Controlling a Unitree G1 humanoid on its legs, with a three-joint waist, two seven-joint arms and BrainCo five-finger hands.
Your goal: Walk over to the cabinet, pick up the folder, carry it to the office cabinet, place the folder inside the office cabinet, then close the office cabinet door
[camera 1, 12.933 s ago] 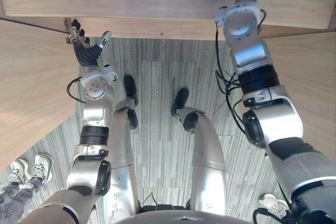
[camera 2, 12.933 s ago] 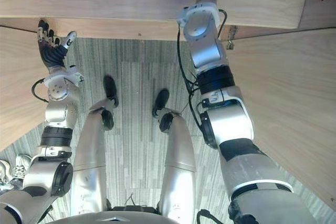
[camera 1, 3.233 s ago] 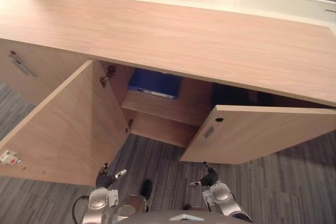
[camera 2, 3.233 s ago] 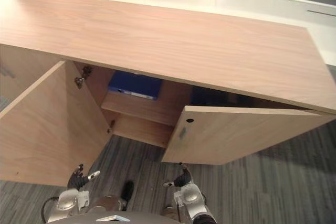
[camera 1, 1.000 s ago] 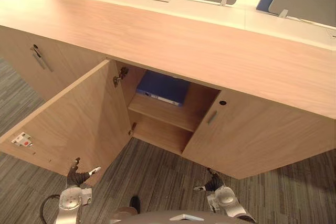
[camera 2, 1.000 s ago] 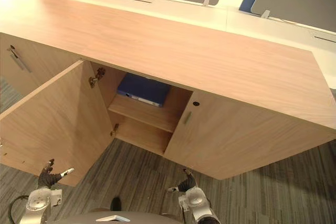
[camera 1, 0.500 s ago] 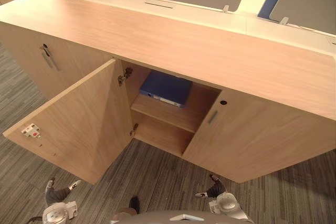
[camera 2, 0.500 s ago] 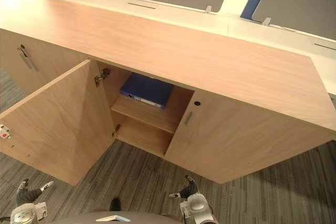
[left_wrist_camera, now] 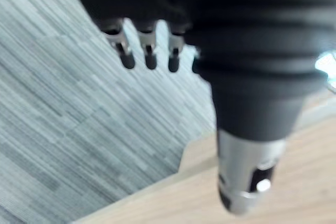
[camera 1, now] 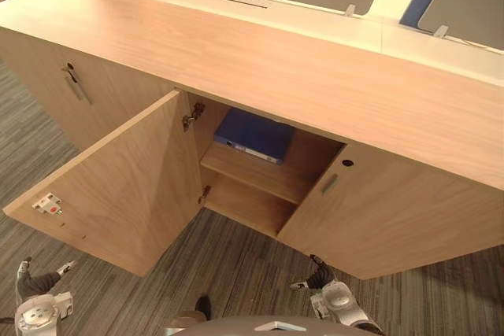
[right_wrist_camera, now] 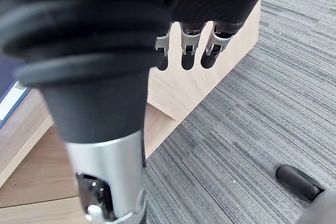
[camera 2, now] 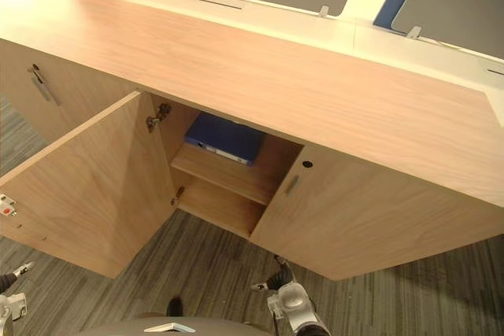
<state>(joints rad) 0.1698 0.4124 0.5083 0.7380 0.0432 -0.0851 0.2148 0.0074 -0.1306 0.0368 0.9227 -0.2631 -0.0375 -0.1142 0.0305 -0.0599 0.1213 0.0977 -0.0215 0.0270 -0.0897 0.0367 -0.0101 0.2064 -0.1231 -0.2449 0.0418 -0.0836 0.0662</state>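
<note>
I see a flat blue folder (camera 1: 256,135) half shadowed inside the wood-grain office cabinet (camera 1: 276,60); left hand (camera 1: 35,283), right hand (camera 1: 319,276): fingers loose, empty.

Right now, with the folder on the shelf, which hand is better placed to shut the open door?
Left, probably. The left hand hangs low near the free edge of the wide-open door. The right hand sits in front of the other door, which looks almost shut.

no lettering showing legibly anywhere, white strip (camera 1: 250,151) running along the edge of the blue folder (camera 1: 258,131), print too small to make out, small white-and-red tag (camera 1: 47,204) sitting on the open cabinet door (camera 1: 130,182), unreadable
</note>
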